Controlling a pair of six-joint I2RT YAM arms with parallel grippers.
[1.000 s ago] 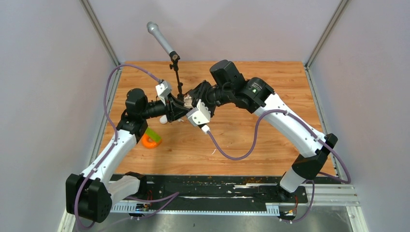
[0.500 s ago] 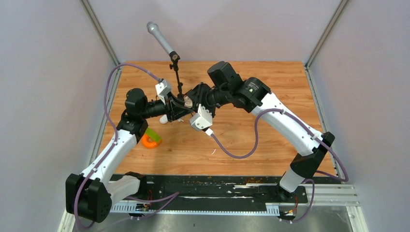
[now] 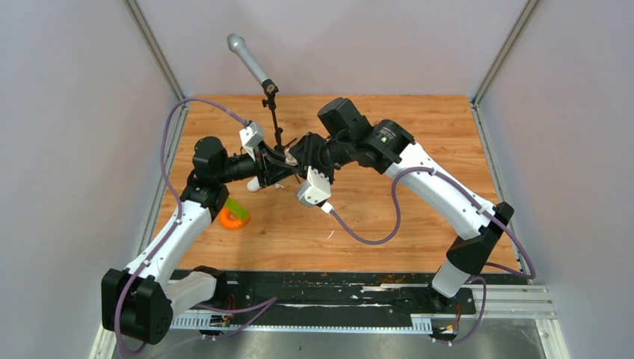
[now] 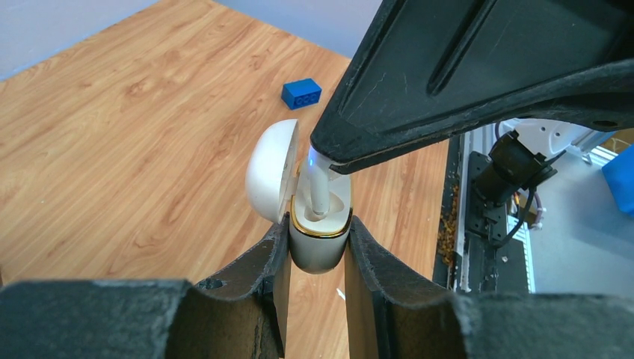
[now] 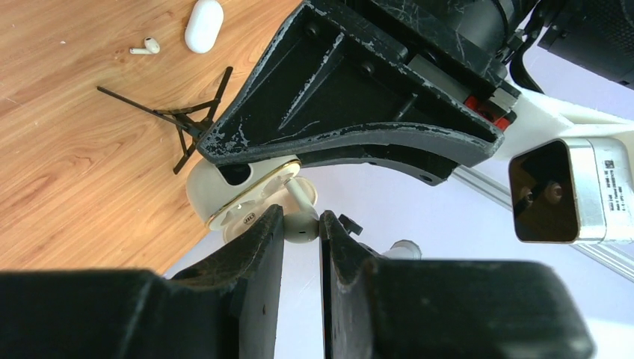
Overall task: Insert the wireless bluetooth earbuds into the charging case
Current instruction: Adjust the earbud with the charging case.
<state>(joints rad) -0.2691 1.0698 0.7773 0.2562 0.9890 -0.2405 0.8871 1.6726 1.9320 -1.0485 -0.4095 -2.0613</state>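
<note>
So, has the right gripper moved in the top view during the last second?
Yes. The right gripper has turned slightly, its fingertips staying close to the fixed microphone stand.

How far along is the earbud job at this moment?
Done: the left pincer holds the charging case with its lid open. In hand: the right pincer holds one earbud, its stem in the case. Left: release it, then insert the second earbud lying on the table.
</note>
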